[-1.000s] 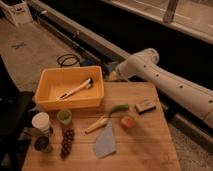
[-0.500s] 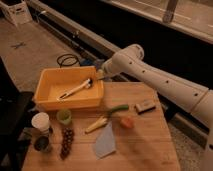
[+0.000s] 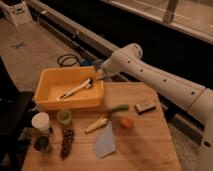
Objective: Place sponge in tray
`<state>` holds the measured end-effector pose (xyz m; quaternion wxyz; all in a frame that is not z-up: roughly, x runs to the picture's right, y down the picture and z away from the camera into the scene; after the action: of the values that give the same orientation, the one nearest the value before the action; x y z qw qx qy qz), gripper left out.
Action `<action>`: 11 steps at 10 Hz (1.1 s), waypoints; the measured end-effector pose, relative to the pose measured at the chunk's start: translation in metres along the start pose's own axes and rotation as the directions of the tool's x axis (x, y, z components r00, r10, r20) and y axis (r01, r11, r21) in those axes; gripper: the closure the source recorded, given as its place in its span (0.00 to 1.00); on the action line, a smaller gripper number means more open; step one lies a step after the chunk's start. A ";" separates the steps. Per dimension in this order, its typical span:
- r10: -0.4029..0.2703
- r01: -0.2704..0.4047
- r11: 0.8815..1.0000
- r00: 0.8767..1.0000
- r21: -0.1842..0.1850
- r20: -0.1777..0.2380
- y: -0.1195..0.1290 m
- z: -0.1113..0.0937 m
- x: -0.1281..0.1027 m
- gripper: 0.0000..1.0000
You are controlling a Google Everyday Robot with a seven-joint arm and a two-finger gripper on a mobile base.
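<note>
1. The surface is a pale wooden table (image 3: 145, 145) with visible grain, standing on a grey concrete floor (image 3: 30, 47) in a dim room.
2. Behind the table a long dark rail or ledge (image 3: 70, 27) runs diagonally from upper left towards the right; beyond it lies a lighter strip of floor.
3. A coil of black cable (image 3: 67, 60) lies on the floor just behind the tray, and a white box (image 3: 17, 11) sits in the far upper-left corner.
4. The tray (image 3: 47, 102) — yellow-orange, the largest thing here — sits on the table's back-left part. A pale long-handled tool (image 3: 75, 90) lies slantwise inside it.
5. The white arm (image 3: 160, 82) reaches in from the right edge, and its gripper (image 3: 98, 71) hangs over the tray's back-right corner. Something blue shows on the floor behind the tray, left of the gripper; the claw is not clamped on it, but whether the claw is shut or parted, I cannot tell.
6. Front left of the tray stand a white cup (image 3: 41, 121), a small green cup (image 3: 64, 117) and a dark jar (image 3: 42, 144); a bunch of dark grapes (image 3: 66, 142) lies beside them.
7. Mid-table lie a green-and-pale stalk (image 3: 106, 118), an orange fruit (image 3: 127, 122) and a blue-grey cloth (image 3: 105, 144). The brown block (image 3: 145, 105) with a pale top rests nearer the right edge — apart from the rest.
</note>
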<state>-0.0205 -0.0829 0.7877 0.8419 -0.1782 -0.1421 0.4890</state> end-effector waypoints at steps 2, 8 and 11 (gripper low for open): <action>-0.040 0.039 0.999 0.999 -0.024 -0.023 0.019 0.025 -0.014 0.99; -0.134 0.109 0.982 0.978 -0.155 -0.158 0.079 0.117 -0.005 0.46; -0.121 0.098 0.987 0.975 -0.128 -0.188 0.066 0.129 -0.006 0.28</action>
<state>-0.1274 -0.0369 0.8743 0.8655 -0.2666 -0.0973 0.4129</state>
